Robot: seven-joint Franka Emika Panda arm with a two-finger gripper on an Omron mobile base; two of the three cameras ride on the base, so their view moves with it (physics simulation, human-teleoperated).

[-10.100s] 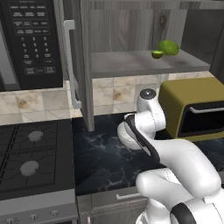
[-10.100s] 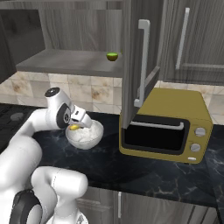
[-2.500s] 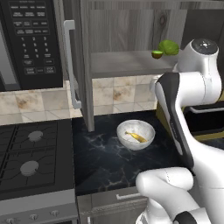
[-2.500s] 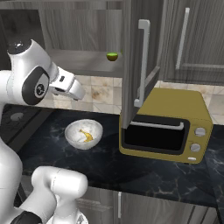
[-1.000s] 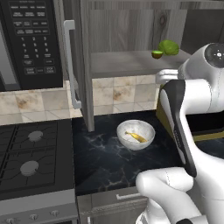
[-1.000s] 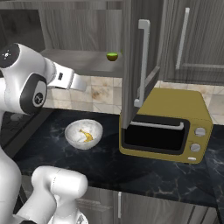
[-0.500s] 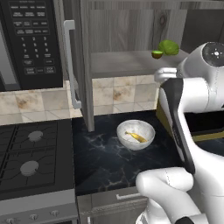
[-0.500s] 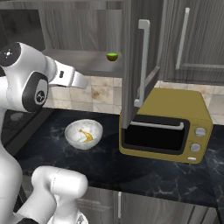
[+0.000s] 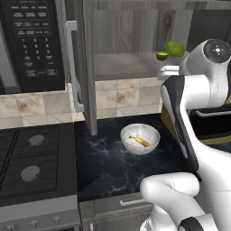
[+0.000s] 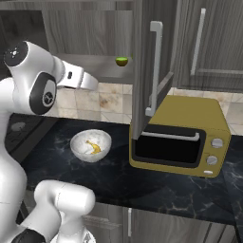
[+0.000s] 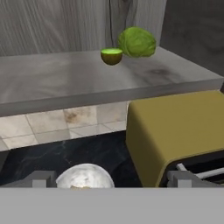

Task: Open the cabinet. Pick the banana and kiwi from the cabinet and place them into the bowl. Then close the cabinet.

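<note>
The cabinet stands open, its left door [image 9: 84, 67] and right door [image 10: 144, 61] swung out. On its grey shelf [image 11: 78, 81] the kiwi [image 11: 111, 56] lies cut side up, also visible as a small kiwi [image 10: 122, 61] from the right. Below, on the dark counter, the white bowl [image 9: 140, 137] holds the banana [image 9: 140, 141]. My gripper [image 10: 94, 84] hovers at shelf height, in front of the cabinet and left of the kiwi. In the hand view its fingertips [image 11: 41, 178] stand wide apart and open, with nothing between them.
A larger bright green lumpy cabbage [image 11: 137, 42] sits just behind and right of the kiwi. A mustard-yellow toaster oven [image 10: 182, 135] stands on the counter under the right door. The black microwave [image 9: 31, 45] and the stove [image 9: 31, 158] are to the left.
The hand has crept a little up and toward the shelf. The jaws stay wide open; bowl, banana and kiwi have not moved.
</note>
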